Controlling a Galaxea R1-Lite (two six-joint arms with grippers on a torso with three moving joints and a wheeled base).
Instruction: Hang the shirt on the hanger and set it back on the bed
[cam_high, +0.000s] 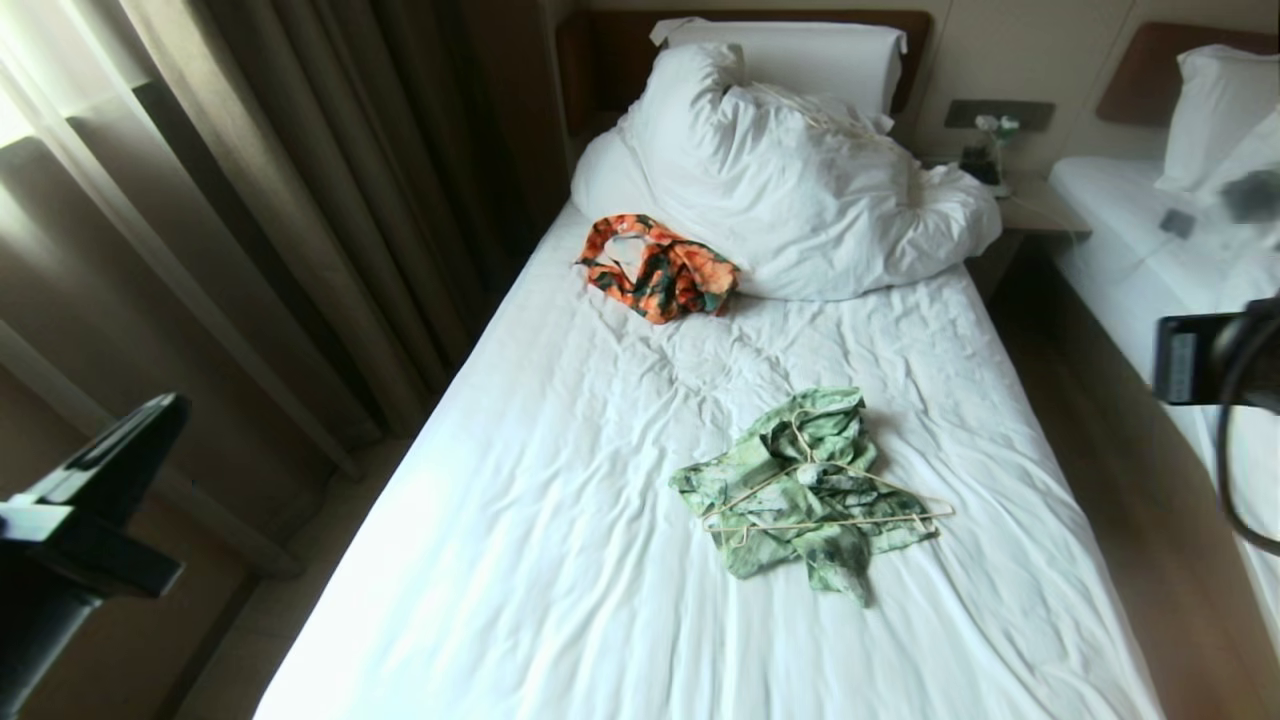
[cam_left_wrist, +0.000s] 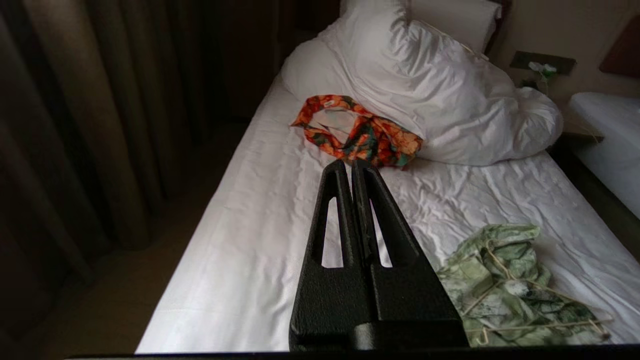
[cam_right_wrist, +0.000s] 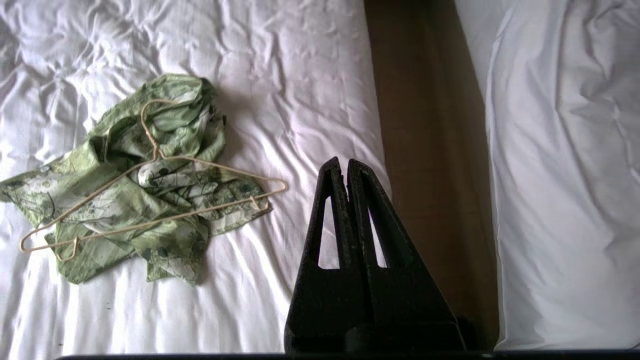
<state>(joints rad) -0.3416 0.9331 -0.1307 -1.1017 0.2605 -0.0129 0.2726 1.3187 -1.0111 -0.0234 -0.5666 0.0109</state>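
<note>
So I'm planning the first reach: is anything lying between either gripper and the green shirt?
Nothing visible. The shirt lies crumpled on the bed under the hanger, with bare sheet between it and the shut right gripper and left gripper.

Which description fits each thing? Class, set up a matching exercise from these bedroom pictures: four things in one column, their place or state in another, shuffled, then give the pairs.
Things:
1. hanger
2. orange patterned garment
3. duvet
4. left gripper

Descriptions:
A. bunched up near the head of the bed
B. lying on top of the crumpled shirt
C. shut, holding nothing, raised over the sheet
D. heaped beside the duvet's edge

Pairs: 1-B, 2-D, 3-A, 4-C
</note>
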